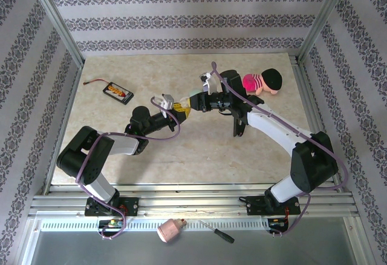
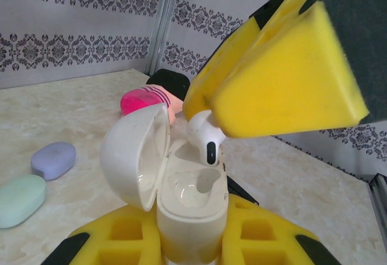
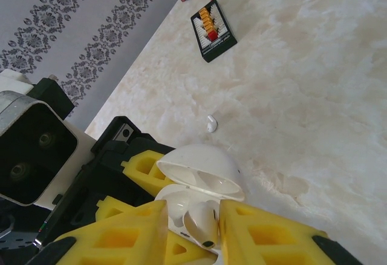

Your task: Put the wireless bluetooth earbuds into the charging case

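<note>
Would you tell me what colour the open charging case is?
The case is white; the left wrist view shows it best.

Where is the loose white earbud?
In the right wrist view, the loose earbud lies on the table just beyond the open white case, toward the black battery pack.

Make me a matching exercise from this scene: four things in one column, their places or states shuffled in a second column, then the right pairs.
Things
1. white plastic clamshell charging case
2. white plastic earbud with dark tip
3. other white plastic earbud
4. lilac pebble-shaped case

States
A. loose on the marble-look table, outside any case
B. closed, beside a mint-green pebble-shaped case
C. lid open, clamped in the left end effector
D. at the right end effector, poised over the open case

Pairs: 1-C, 2-D, 3-A, 4-B
</note>
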Robot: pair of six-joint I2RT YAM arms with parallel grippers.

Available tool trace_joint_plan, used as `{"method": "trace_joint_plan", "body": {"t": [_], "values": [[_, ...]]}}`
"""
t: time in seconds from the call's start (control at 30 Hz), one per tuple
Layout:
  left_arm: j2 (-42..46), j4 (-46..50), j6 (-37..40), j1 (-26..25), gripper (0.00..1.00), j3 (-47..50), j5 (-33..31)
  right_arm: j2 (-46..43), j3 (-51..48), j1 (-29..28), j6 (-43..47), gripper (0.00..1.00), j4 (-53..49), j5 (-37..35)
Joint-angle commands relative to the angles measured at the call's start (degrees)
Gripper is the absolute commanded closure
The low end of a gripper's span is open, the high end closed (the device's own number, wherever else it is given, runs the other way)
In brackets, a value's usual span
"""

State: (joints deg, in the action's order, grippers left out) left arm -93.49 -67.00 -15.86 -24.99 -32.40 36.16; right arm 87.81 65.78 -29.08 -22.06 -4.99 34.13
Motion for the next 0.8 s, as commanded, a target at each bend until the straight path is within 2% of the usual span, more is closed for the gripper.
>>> {"method": "trace_joint_plan", "body": {"t": [0.0, 0.3, 0.53, 0.77], "values": [[0.2, -8.1, -1.37, 0.99, 1.0, -2.69, 1.19, -0.71, 1.14, 0.26, 1.42, 0.69, -3.44, -0.83], [-0.81, -9.41, -1.46, 1.61, 1.0, -2.4, 1.68, -3.07, -0.35, 1.26, 0.66, 0.36, -1.49, -2.33], [-0.68, -9.56, -0.29, 3.56, 1.0, -1.14, 1.4, -4.51, -3.12, 1.75, 0.96, 0.31, 1.66, -1.32], [0.19, -7.81, 1.12, 10.98, 1.0, 2.34, -2.24, -5.12, -4.94, 0.78, 3.5, 0.29, 2.95, -2.18]]}}
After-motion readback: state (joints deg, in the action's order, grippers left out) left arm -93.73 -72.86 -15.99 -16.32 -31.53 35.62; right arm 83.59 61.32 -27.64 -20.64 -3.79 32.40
